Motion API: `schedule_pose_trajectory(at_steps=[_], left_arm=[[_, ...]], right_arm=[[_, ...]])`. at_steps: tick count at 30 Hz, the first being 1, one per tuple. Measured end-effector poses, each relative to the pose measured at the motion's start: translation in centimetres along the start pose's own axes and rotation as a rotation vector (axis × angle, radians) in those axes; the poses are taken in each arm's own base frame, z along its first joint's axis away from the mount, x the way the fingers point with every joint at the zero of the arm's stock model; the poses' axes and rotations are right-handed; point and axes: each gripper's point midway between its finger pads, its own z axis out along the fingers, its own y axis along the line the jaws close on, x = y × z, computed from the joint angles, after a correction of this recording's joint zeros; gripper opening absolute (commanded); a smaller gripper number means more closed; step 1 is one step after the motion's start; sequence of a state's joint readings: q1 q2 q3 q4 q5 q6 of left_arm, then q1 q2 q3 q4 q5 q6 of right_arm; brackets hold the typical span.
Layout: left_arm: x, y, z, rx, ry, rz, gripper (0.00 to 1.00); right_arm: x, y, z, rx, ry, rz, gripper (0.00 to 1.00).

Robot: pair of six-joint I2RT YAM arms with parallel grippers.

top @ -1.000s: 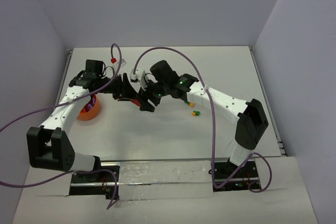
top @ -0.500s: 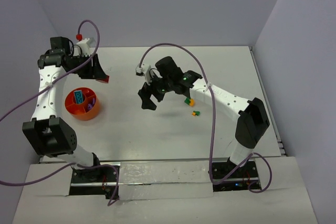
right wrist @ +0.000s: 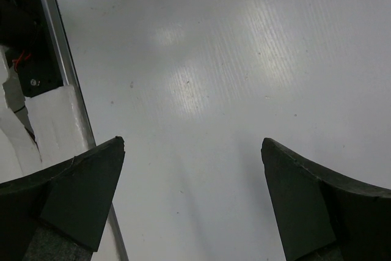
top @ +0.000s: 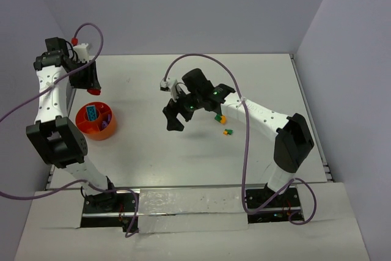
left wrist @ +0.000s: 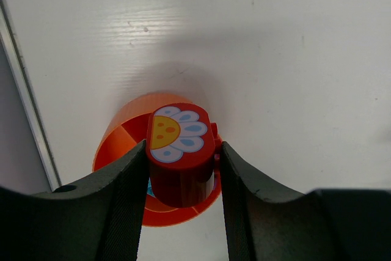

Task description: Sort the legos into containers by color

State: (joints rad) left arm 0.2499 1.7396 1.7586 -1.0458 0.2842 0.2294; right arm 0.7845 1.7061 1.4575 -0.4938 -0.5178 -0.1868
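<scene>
Red lego [left wrist: 180,136] with a flower print, pinched tight in the left gripper [left wrist: 181,154], high over the orange bowl [left wrist: 116,145] near the left edge of the table [top: 153,157]. From such height, may bounce off a divider into the compartment of the teal lego [top: 91,112] or the purple lego [top: 105,124], or out. Right gripper [top: 175,115] wide open, empty, well apart from every edge. White smooth surface; plain pale lilac walls [top: 201,10] around.

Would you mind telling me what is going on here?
The robot is sorting toy bricks into a divided orange bowl. The left end effector grips a red flower-printed brick, which its wrist camera shows above the bowl. A teal brick and a purple brick lie in separate compartments. The right end effector hangs open and empty over the table, with an orange-yellow brick and a green brick loose nearby.
</scene>
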Motion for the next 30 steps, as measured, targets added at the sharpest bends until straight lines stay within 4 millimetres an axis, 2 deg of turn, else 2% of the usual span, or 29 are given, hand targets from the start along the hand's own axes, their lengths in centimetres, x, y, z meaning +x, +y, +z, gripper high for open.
schedule_pose_trajectory(at_steps=[12,22,30], left_arm=[[0.7,2.9,1.3,-0.099,0.062,-0.035,0.0],[2.4,3.2,2.5,-0.096,0.144,-0.072,0.0],[3.1,3.0,2.8,-0.087,0.175,-0.09,0.0]], right_arm=[[0.3,-0.1,0.0,-0.011,0.002,0.016,1.0],[0.3,-0.2,-0.2,-0.019,-0.003,0.023,1.0],[0.3,-0.4,-0.3,-0.022,-0.005,0.027,1.0]])
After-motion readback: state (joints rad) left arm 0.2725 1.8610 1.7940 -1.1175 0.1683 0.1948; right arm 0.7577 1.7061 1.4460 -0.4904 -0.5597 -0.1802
